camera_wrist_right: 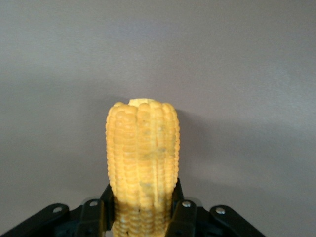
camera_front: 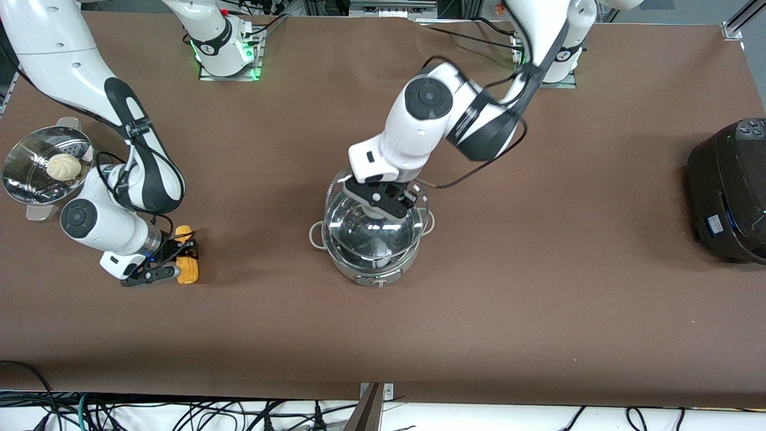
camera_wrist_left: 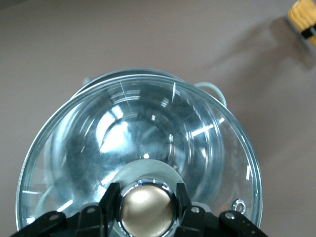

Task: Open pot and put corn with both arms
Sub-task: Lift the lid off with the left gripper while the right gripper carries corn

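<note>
Corn (camera_front: 186,255) lies on the table (camera_front: 538,269), toward the right arm's end from the pot (camera_front: 371,239), with the right gripper (camera_front: 170,258) part-open across it; its fingers (camera_wrist_right: 182,215) are on both sides of the cob, not yet closed. Beside that arm stands a steamer pot (camera_front: 36,167) with a bun (camera_front: 64,166). The left gripper (camera_front: 383,200) hangs over the pot, shut on the lid's knob (camera_wrist_left: 146,201), glass lid (camera_wrist_left: 138,148) tilted just above the rim. A black cooker (camera_front: 730,191) sits at the left arm's end.
</note>
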Robot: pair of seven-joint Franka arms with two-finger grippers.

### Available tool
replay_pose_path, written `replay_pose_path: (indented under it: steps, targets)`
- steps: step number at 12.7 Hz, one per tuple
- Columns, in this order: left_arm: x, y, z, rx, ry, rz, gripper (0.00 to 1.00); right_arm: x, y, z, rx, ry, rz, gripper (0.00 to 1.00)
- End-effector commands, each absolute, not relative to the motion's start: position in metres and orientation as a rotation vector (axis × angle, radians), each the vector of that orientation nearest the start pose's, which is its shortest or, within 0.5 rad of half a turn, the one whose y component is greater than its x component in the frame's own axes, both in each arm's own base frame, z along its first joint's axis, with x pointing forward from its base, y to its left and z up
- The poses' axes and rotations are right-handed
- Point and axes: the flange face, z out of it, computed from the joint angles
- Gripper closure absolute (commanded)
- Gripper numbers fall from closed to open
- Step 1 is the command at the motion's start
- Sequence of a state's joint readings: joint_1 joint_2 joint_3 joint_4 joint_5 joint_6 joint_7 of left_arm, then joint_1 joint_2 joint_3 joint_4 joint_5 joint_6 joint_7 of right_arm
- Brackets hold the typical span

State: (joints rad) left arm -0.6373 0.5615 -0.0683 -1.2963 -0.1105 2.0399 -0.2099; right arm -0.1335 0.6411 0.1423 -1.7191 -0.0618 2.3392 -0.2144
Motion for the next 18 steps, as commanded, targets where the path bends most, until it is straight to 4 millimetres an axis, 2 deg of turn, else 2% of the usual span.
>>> replay_pose_path:
  steps: [1, 3, 4, 5, 7, 8, 10, 11, 12, 13, 14, 15, 16, 17, 18]
  targets:
    - [0.581, -0.392, 0.499, -3.247, 0.589, -0.057, 0.91, 0.679, 0.017, 0.289, -3.04, -0.403, 0.066, 1.0]
    - [0.601, -0.317, 0.491, -3.209, 0.42, 0.189, 0.9, 0.687, 0.066, 0.345, -3.016, -0.313, 0.101, 1.0]
    - [0.615, -0.272, 0.486, -3.192, 0.319, 0.275, 0.9, 0.688, 0.104, 0.377, -2.999, -0.244, 0.113, 1.0]
    - [0.626, -0.229, 0.477, -3.163, 0.227, 0.338, 0.9, 0.689, 0.147, 0.399, -2.989, -0.167, 0.105, 1.0]
    - [0.632, -0.165, 0.429, -3.021, 0.166, 0.47, 0.9, 0.688, 0.22, 0.419, -2.976, -0.081, 0.056, 1.0]
    - [0.633, -0.138, 0.404, -2.982, 0.159, 0.533, 0.9, 0.686, 0.256, 0.422, -2.961, -0.075, 0.029, 1.0]
    - [0.645, -0.089, 0.326, -2.956, 0.111, 0.693, 0.9, 0.679, 0.321, 0.43, -2.926, -0.064, -0.017, 1.0]
    - [0.65, -0.074, 0.295, -2.959, 0.115, 0.724, 0.9, 0.676, 0.344, 0.427, -2.916, -0.05, -0.02, 1.0]
    - [0.65, -0.062, 0.274, -2.972, 0.134, 0.724, 0.89, 0.673, 0.363, 0.421, -2.913, -0.048, -0.037, 1.0]
    - [0.65, -0.046, 0.263, -3.0, 0.168, 0.685, 0.89, 0.669, 0.382, 0.411, -2.917, -0.058, -0.07, 1.0]
    - [0.649, -0.035, 0.255, -3.018, 0.207, 0.672, 0.87, 0.664, 0.399, 0.397, -2.923, -0.077, -0.087, 1.0]
    - [0.649, -0.034, 0.254, -3.025, 0.215, 0.671, 0.83, 0.661, 0.414, 0.381, -2.927, -0.099, -0.108, 1.0]
    - [0.648, -0.034, 0.254, -3.027, 0.213, 0.674, 0.63, 0.656, 0.43, 0.364, -2.923, -0.12, -0.121, 1.0]
    - [0.648, -0.034, 0.255, -3.03, 0.212, 0.677, 0.03, 0.65, 0.446, 0.351, -2.913, -0.131, -0.133, 1.0]
    - [0.647, -0.035, 0.258, -3.029, 0.196, 0.684, 0.0, 0.643, 0.461, 0.336, -2.912, -0.105, -0.137, 1.0]
